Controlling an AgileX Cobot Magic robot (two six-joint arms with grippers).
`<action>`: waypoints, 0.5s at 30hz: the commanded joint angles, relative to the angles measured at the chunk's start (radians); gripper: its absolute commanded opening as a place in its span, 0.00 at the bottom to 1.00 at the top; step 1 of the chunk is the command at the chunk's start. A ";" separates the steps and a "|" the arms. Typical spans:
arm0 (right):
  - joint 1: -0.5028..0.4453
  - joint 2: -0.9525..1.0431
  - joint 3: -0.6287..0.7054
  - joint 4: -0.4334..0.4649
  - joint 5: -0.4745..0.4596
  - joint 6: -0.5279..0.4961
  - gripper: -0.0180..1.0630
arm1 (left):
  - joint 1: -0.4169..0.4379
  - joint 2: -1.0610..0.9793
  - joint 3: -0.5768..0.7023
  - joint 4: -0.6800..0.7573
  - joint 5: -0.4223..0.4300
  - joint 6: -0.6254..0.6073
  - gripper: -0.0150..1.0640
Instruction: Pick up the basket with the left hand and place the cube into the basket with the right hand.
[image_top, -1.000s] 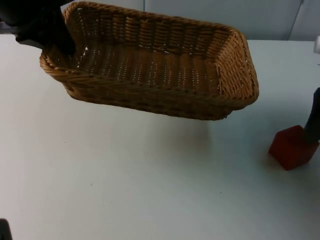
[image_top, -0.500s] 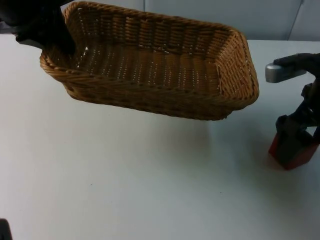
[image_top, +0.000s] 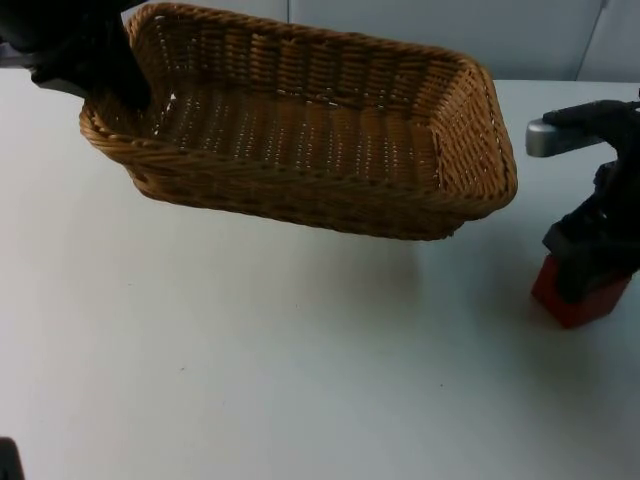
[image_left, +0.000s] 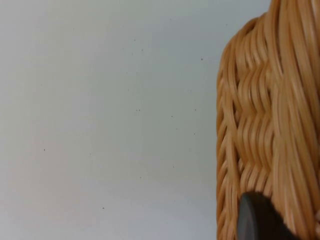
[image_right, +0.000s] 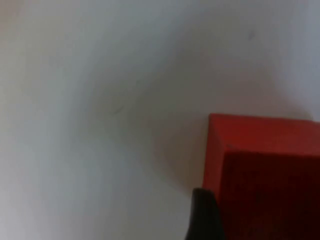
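Holding basket (image_top: 300, 130) clear of the table (image_top: 250, 380) by its left end: left gripper (image_top: 95, 70) clamped over the rim there, shadow visible on the table beneath. From the left wrist, one black fingertip (image_left: 257, 220) pressed against the woven wall. First half of the task judged done. Basket interior bare, no cube inside.

Second half just begun. Cube (image_top: 575, 295), red, down on the table near its right edge, well apart from the basket's right end. Right gripper (image_top: 592, 262) directly over the cube, fingers straddling it; from the right wrist, a fingertip (image_right: 202, 215) just beside the cube's face. Jaws just closed on it. Left to do: lift, carry over basket, release.
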 joint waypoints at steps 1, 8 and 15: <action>0.004 -0.003 -0.019 -0.054 -0.033 0.057 0.03 | 0.002 -0.016 0.002 -0.031 -0.014 -0.005 0.01; 0.004 -0.040 -0.353 -0.313 0.170 0.260 0.03 | 0.002 -0.016 0.002 -0.031 -0.014 -0.005 0.01; 0.004 -0.051 -0.702 0.135 0.315 0.058 0.03 | 0.002 -0.016 0.002 -0.031 -0.014 -0.005 0.01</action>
